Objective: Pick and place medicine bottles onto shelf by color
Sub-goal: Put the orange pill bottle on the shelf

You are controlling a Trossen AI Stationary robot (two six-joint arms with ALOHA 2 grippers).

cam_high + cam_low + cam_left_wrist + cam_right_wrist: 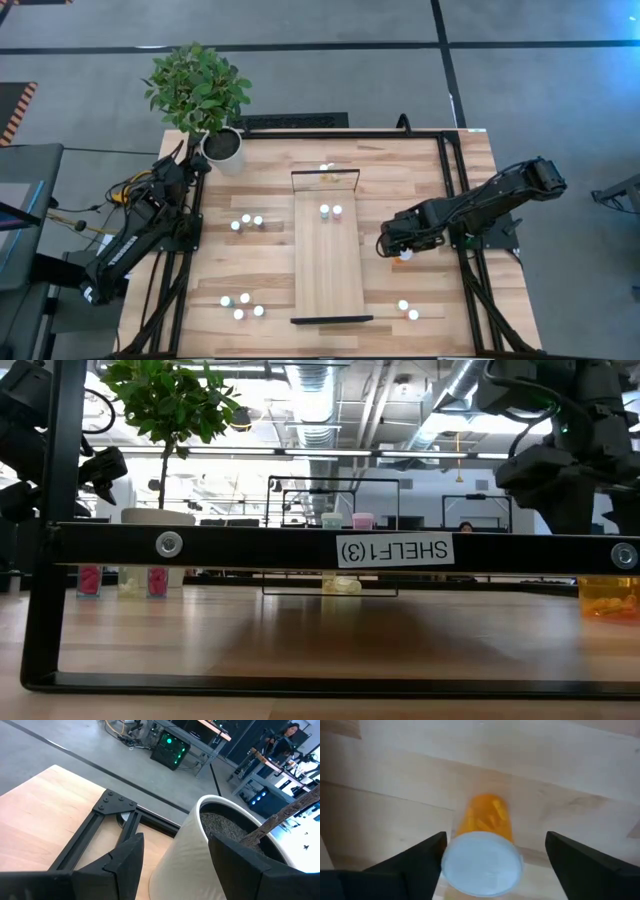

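The orange bottle (485, 820) with a white cap (482, 864) stands upright on the table right of the shelf (327, 270); it also shows in the high view (403, 257) and the low view (608, 598). My right gripper (492, 862) hangs over it, open, one finger on each side of the cap. Two small bottles (330, 211) stand on the shelf, and another (326, 170) lies on its side at its far end. My left gripper (180, 870) is open at the far left, beside the white plant pot (215, 845). My right gripper comes from above, pointing down. One finger (420, 862) stands close against the rim of the orange bottle's cap; I cannot tell whether it touches. The other finger (585, 865) is clearly apart from the cap.
Small white-capped bottles stand in groups left of the shelf (247, 222), at the near left (242, 306) and at the near right (408, 310). The shelf's black end frame (340, 548) crosses the low view. The potted plant (197, 88) stands at the far left corner.
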